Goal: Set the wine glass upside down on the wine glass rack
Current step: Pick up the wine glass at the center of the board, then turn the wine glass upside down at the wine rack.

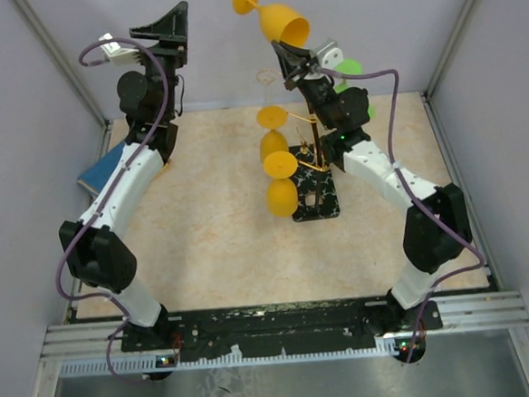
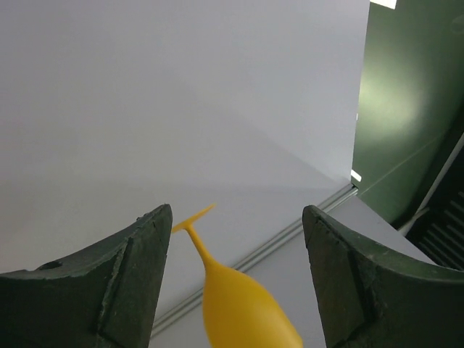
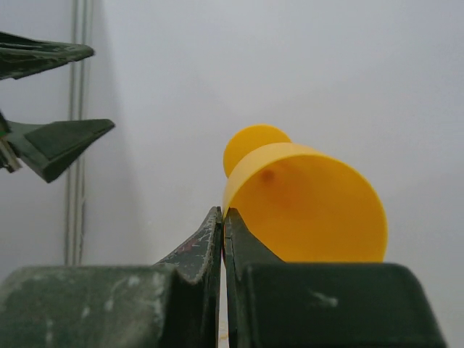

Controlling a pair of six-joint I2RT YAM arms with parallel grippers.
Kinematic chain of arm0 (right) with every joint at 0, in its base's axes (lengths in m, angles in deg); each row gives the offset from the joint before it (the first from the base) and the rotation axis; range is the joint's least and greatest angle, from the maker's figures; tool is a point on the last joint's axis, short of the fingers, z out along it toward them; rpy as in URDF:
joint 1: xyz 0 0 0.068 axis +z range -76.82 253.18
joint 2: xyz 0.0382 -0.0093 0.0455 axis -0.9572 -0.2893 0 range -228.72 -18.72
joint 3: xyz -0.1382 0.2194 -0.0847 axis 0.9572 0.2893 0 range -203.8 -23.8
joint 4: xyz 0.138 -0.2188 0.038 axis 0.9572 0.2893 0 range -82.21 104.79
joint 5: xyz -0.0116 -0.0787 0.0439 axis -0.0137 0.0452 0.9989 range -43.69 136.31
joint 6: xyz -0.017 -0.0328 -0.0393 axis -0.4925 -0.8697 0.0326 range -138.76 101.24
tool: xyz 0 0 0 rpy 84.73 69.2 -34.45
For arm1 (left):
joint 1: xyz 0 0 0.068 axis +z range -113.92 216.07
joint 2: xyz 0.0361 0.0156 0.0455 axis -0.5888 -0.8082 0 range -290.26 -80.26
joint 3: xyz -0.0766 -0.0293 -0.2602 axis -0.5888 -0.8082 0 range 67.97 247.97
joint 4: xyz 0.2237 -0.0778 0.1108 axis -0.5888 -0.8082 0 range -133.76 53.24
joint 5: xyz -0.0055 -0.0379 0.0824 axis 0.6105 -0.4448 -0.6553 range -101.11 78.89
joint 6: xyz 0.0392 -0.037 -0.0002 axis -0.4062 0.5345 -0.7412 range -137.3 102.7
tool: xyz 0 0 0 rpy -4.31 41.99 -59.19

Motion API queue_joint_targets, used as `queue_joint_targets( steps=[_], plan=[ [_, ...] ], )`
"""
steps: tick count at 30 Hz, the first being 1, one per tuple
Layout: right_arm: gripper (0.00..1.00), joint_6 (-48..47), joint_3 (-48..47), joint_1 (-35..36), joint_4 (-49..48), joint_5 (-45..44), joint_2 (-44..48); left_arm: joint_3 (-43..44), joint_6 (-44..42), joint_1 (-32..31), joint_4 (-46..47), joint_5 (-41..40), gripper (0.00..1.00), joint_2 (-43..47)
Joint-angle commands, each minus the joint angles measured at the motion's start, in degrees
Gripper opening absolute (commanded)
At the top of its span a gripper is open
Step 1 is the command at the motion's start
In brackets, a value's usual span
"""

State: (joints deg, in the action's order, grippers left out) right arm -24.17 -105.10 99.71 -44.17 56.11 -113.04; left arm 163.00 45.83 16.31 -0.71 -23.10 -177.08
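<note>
Carry stage: right gripper jaws pinch the rim of the yellow wine glass, held aloft, tilted with its foot up, at 12 o'clock from the wine glass rack. Left gripper jaws stand apart, empty. Next, probably: hand it over to the left gripper.

I see a robot lab: white walls, metal frame bars, two arms bolted at the near edge of the worktop.
</note>
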Motion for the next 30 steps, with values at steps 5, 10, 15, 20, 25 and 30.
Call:
queue_joint_targets(
  steps=[5, 10, 15, 20, 25, 30],
  plan=[
    [0.0, 1.1, -4.3, 4.4, -10.2, 3.3, -5.0, -0.1, 12.0, 0.2, 2.1, 6.6, 0.74, -2.3],
    [0.0, 2.0, -7.1, 5.6, -10.2, 5.1, -7.4, 1.2, 16.1, 0.3, 1.5, 10.5, 0.69, -4.2],
    [0.0, -0.2, -7.9, 6.6, -9.9, 5.1, -7.9, 1.7, 15.4, 0.3, 0.1, 11.1, 0.68, -4.4],
    [0.0, -0.7, -8.6, 6.8, -9.2, 5.8, -7.9, 2.0, 15.1, 0.3, -0.9, 11.0, 0.69, -4.7],
    [0.0, -2.6, -8.0, 6.8, -7.2, 6.7, -6.8, 2.9, 16.5, 0.3, -0.2, 11.9, 0.67, -6.1],
    [0.0, -3.4, -6.6, 6.8, -6.1, 9.6, -5.7, 5.8, 16.5, 0.3, -0.3, 14.2, 0.65, -7.6]
  ],
)
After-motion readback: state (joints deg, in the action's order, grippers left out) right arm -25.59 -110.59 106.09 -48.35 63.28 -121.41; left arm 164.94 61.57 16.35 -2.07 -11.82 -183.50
